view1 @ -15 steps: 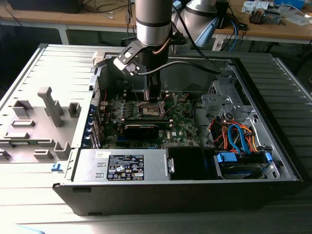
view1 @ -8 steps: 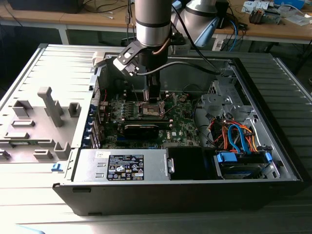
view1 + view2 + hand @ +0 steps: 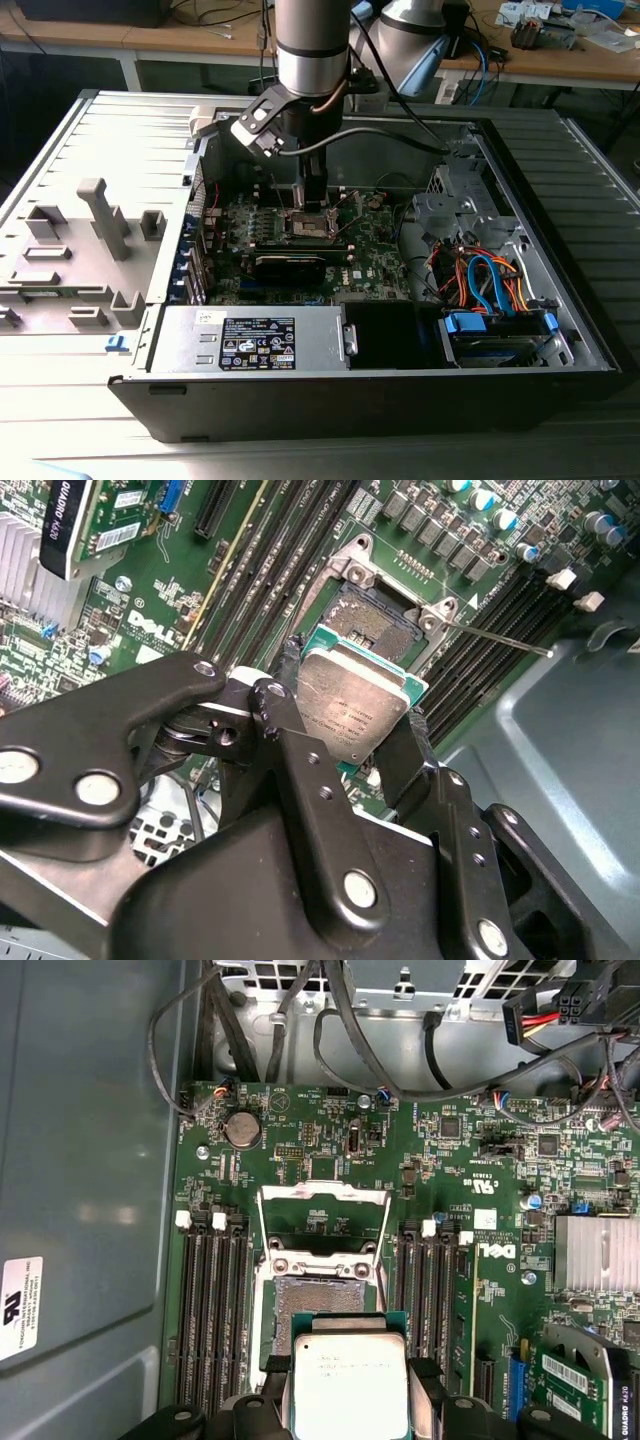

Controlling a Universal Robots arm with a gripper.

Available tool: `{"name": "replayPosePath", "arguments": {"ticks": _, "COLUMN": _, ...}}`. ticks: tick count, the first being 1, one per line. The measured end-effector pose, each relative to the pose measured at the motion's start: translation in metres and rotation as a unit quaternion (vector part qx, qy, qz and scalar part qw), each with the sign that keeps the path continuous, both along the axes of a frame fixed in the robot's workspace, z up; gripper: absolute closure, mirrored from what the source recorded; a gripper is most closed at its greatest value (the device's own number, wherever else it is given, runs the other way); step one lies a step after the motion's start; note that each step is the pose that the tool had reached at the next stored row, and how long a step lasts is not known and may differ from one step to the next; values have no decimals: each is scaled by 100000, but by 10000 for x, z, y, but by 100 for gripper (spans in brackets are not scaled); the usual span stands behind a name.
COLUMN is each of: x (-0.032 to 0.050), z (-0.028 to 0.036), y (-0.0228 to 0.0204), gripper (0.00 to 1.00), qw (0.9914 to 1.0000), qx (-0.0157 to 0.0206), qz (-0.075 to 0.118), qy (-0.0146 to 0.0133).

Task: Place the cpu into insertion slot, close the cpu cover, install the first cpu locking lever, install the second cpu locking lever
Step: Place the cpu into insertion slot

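Cpu (image 3: 350,1380) over open insertion slot (image 3: 318,1305) edge

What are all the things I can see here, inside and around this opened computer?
computer case: one, grey and black, lying open
circuit board: one, green, inside the case
insertion slot: one, dark, silver-rimmed, mid-board
cpu cover: one, silver, raised open beside the slot
cpu: one, silver-topped, gripped close to the slot
memory slots: several, black, flanking the slot
coin battery: one, silver, on the board
power supply: one, silver, inside the case
cables: several, orange and blue, exterior view's right
plastic fixture: one, grey, exterior view's left
arm: one, silver-grey, above the board
claw: one, black, shut on the cpu
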State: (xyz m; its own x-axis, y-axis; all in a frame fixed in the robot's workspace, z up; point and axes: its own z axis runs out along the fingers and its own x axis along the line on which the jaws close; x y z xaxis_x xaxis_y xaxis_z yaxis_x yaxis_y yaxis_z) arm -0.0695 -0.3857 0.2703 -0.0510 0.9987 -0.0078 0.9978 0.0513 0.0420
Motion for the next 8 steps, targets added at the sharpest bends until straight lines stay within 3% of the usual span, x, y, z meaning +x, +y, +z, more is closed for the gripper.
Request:
{"name": "replayPosePath", "arguments": {"ticks": 2, "x": -3, "z": -3, "y": 0, "gripper": 45, "qw": 100000, "qx": -2, "qz": 1, "qy": 1}}
{"name": "replayPosePath", "arguments": {"ticks": 4, "x": -8, "z": -82, "y": 5, "gripper": 45, "qw": 100000, "qx": -22, "qz": 0, "qy": 0}}
{"name": "replayPosePath", "arguments": {"ticks": 8, "x": -8, "z": -92, "y": 5, "gripper": 45, "qw": 100000, "qx": -23, "qz": 0, "qy": 0}}
